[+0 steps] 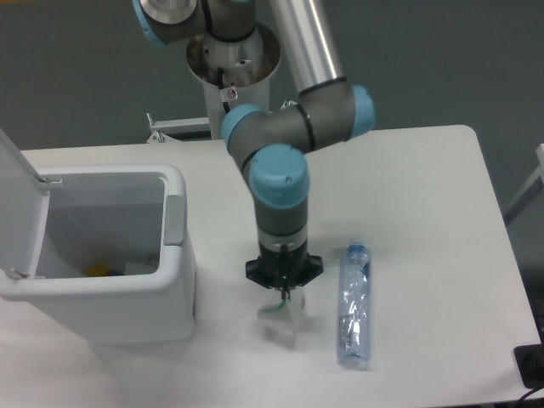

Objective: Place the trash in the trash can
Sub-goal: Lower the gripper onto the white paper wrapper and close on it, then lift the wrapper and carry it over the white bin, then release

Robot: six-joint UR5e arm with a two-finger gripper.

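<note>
The gripper (285, 299) hangs straight down over the white table (425, 170), its wrist vertical, and directly beneath its tip hangs the white paper packet (282, 321) with a green edge showing at its upper left. The fingers are mostly hidden by the black flange and blurred against the pale packet, but they are pinching it; the packet hangs from their tips, lifted clear of the table. The trash can (174, 280) stands at about nine o'clock from the gripper, near but clearly apart from it, with its lid (21, 204) swung up and back on the far left side and the mouth open; something yellow lies at the bottom inside. The clear water bottle (356, 303) lies at three o'clock from the gripper, just beside the packet, its long axis running twelve to six with the blue cap toward twelve. In my judgement the packet is the item in hand for this step, and the move that matters is a sideways carry toward nine o'clock, high enough to pass the bin's near wall.
</note>
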